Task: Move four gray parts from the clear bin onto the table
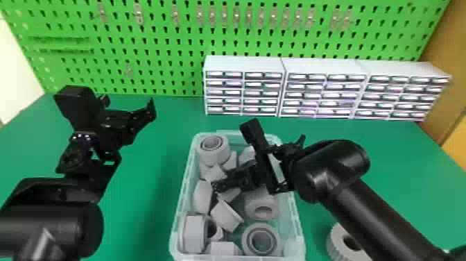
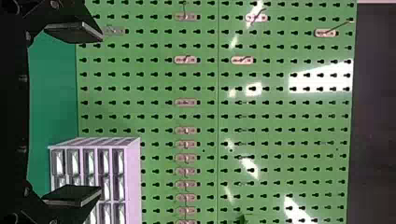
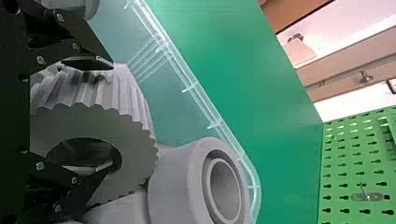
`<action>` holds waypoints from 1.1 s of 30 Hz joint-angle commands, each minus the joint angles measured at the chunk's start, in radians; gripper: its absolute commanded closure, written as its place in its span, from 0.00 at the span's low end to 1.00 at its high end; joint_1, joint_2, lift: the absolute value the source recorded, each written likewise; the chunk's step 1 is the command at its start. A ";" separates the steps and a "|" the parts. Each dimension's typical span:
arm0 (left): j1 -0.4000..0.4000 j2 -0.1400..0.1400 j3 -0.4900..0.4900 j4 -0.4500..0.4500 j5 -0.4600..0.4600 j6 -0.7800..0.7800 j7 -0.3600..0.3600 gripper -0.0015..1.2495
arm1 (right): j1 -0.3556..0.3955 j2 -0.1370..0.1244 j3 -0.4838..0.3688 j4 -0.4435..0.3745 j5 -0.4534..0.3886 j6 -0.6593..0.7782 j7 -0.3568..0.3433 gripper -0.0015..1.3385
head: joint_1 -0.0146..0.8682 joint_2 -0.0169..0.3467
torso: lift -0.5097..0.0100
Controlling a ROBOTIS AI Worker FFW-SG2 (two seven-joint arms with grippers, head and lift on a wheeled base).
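- Right gripper (image 1: pixel 217 186) reaches down into the clear bin, its fingers partly open around the wall of a toothed gray part (image 3: pixel 136 151): one finger lies along the ridged outer side, the other pokes into the round bore. I can't tell whether they clamp it.
- Left gripper (image 1: pixel 128 104) hangs above the table's left side, fingers spread wide with nothing between them.
- Translucent plastic makes up the bin (image 1: pixel 239 258), with a smooth, lipped rim and ribs on one wall.
- Matte gray parts crowd inside it: a short round sleeve (image 1: pixel 211 157) with a ring set in its end, at the far left; a tapered cup (image 1: pixel 224 217) tipped on its side; a flat-faced block (image 1: pixel 193 234) at the near left; and a round part (image 1: pixel 248 241) with nested rings at the near right.
- One ridged gray gear (image 1: pixel 337 243) is out on the smooth green table (image 1: pixel 149 208), right of the bin and partly covered by the right arm.
- That arm slants over the bin's right wall, and its gripper hides the middle of the pile.
- Behind stand white drawer cabinets (image 1: pixel 242 66) and a green pegboard (image 1: pixel 173 48) with small metal fittings (image 1: pixel 138 14).
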 commanded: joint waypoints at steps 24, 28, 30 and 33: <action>-0.001 0.000 0.000 0.000 0.000 0.000 0.000 0.11 | -0.003 0.006 0.050 0.014 0.013 -0.044 0.008 0.82 | 0.78 0.14 | 0.89; 0.000 0.000 0.000 0.000 0.000 0.000 0.000 0.11 | -0.002 0.006 0.052 -0.003 0.045 -0.047 0.008 0.87 | 0.78 0.14 | 0.89; 0.000 0.000 0.000 0.000 0.000 0.000 0.000 0.11 | 0.000 0.006 0.053 -0.008 0.052 -0.048 0.008 0.87 | 0.78 0.14 | 0.89; 0.000 0.000 -0.002 0.000 0.000 0.000 0.000 0.11 | 0.000 0.006 0.053 -0.008 0.051 -0.050 0.008 0.87 | 0.78 0.14 | 0.89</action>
